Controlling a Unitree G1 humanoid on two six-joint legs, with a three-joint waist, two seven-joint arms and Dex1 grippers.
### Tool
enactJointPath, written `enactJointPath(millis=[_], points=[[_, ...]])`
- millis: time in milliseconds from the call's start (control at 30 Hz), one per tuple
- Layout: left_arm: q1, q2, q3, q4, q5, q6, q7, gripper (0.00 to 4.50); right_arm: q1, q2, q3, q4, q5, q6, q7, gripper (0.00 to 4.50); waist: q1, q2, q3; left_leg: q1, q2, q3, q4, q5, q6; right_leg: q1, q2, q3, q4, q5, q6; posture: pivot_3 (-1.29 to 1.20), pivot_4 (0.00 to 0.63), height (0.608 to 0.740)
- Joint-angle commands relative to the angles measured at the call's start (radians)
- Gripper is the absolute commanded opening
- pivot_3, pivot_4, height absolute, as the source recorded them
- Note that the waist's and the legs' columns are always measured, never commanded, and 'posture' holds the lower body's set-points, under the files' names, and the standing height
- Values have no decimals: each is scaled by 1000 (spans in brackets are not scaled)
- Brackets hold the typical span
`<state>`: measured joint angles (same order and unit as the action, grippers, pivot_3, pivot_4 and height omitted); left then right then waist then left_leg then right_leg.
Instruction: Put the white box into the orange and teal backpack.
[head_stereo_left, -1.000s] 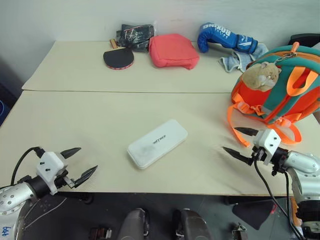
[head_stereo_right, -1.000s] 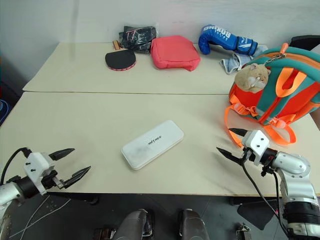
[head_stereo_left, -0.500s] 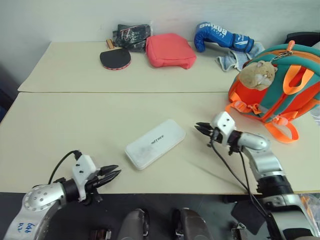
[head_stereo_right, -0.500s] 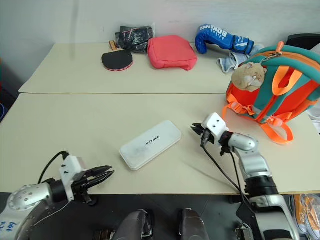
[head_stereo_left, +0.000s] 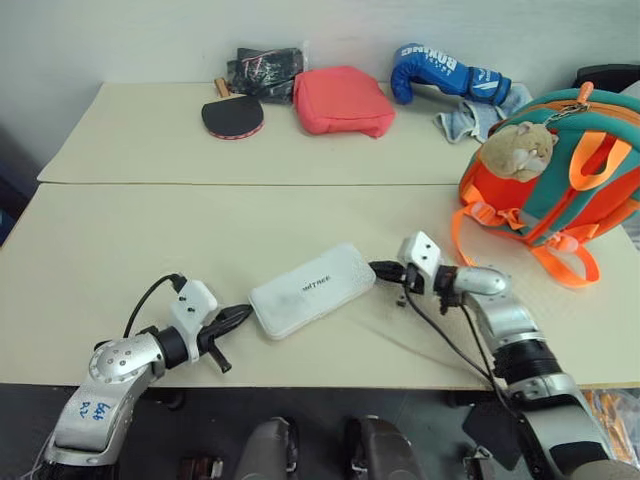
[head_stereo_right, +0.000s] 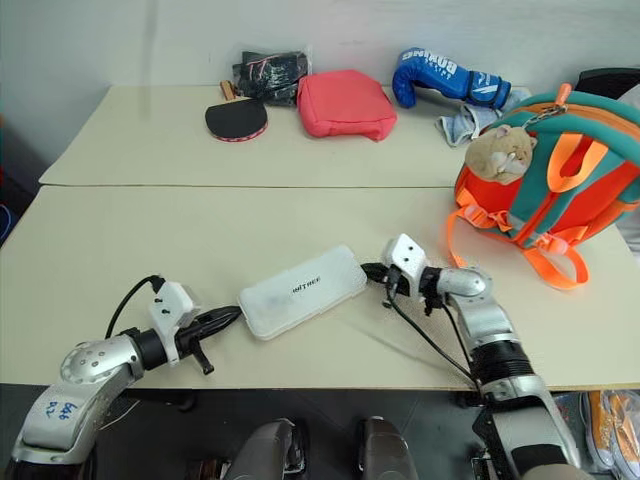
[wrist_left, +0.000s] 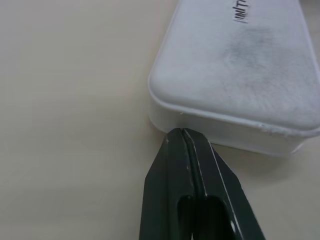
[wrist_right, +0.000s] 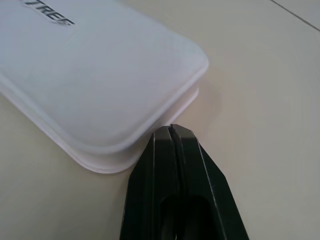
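The white box (head_stereo_left: 312, 289) lies flat and slantwise on the front table, its dark lettering facing up. My left gripper (head_stereo_left: 243, 313) is shut, with its tips against the box's near left end (wrist_left: 225, 125). At the box's far right end (wrist_right: 125, 125), the tips of my shut right gripper (head_stereo_left: 380, 268) touch its edge. Neither gripper holds anything. The orange and teal backpack (head_stereo_left: 560, 170) stands at the right of the table, a tan plush charm (head_stereo_left: 517, 147) hanging on it and its orange straps (head_stereo_left: 570, 265) trailing onto the tabletop.
On the far table lie a red padded pouch (head_stereo_left: 343, 100), a table tennis paddle (head_stereo_left: 233, 117), a dark bundle (head_stereo_left: 265, 70), a blue boxing glove (head_stereo_left: 445, 72) and a grey cloth (head_stereo_left: 475, 118). A seam (head_stereo_left: 250, 184) separates the two tables.
Both grippers went from open to shut and moved inward to the box: the left one rightward to its near end, the right one leftward to its far end. The box has turned slightly clockwise.
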<state>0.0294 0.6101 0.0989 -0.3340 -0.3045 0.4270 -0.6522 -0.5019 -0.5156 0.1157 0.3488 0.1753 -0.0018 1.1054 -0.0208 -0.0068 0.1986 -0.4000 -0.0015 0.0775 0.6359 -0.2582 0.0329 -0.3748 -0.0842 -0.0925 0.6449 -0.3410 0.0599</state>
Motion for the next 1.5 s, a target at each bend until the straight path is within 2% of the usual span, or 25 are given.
enactJointPath(millis=[33,167,333,433,567,700,800,867,967,1200,1400,1500], points=[[-39,-1,-32,18,13,-31,-24,6,54,-32,-5,-158,74,47,75,0,-1,0,0,0,0,0,0,0,0,0,0,0,0,0,0,0,150,740],[-83,-16,-56,46,12,-31,-41,6,153,-102,-29,-293,98,112,90,0,0,0,0,0,0,0,0,0,0,0,0,0,0,0,0,0,150,740],[-114,-20,-36,85,-18,7,-53,6,225,-137,-82,-352,73,116,12,0,1,0,0,0,0,0,0,0,0,0,0,0,0,0,0,0,150,740],[-155,-5,21,136,-87,175,-40,591,251,-167,-98,-364,64,113,1,0,6,0,0,0,0,0,0,0,-1,0,0,0,0,0,0,0,150,740],[-255,45,130,243,-329,532,-119,1852,268,-187,-109,-380,73,114,0,0,9,0,0,0,0,0,0,1,-1,0,0,0,1,0,0,0,150,740],[-399,214,64,432,-416,866,-254,3050,271,-194,-108,-387,73,108,-1,0,9,0,0,1,1,0,0,1,-3,0,1,0,1,0,0,0,150,740],[-514,198,42,517,-444,1018,-235,4079,270,-191,-107,-381,62,99,-15,0,15,0,0,1,0,0,0,2,-3,0,1,1,1,0,0,0,150,740],[-567,175,16,538,-444,1106,-214,4420,266,-186,-98,-373,57,90,-18,0,20,0,0,1,0,0,1,2,-3,0,1,1,2,0,0,0,150,740],[-619,131,-24,563,-488,1184,-202,4420,253,-168,-72,-353,45,76,-18,0,23,-1,0,1,0,0,2,1,-3,0,1,2,2,0,0,0,150,740],[-670,22,-54,621,-554,1187,-87,4420,179,-114,8,-278,-3,29,-12,0,19,-1,0,0,0,0,10,1,-3,0,1,3,7,0,0,0,150,740],[-713,-61,5,670,-596,1187,-11,4420,136,-89,31,-238,-21,14,-5,0,31,-1,0,0,-1,-1,12,1,-2,0,1,5,8,0,0,0,150,740],[-745,-79,32,679,-636,1187,0,3844,136,-96,29,-233,-11,11,4,0,34,-1,0,-1,-1,-1,12,1,-2,0,1,6,8,0,0,0,150,740]])
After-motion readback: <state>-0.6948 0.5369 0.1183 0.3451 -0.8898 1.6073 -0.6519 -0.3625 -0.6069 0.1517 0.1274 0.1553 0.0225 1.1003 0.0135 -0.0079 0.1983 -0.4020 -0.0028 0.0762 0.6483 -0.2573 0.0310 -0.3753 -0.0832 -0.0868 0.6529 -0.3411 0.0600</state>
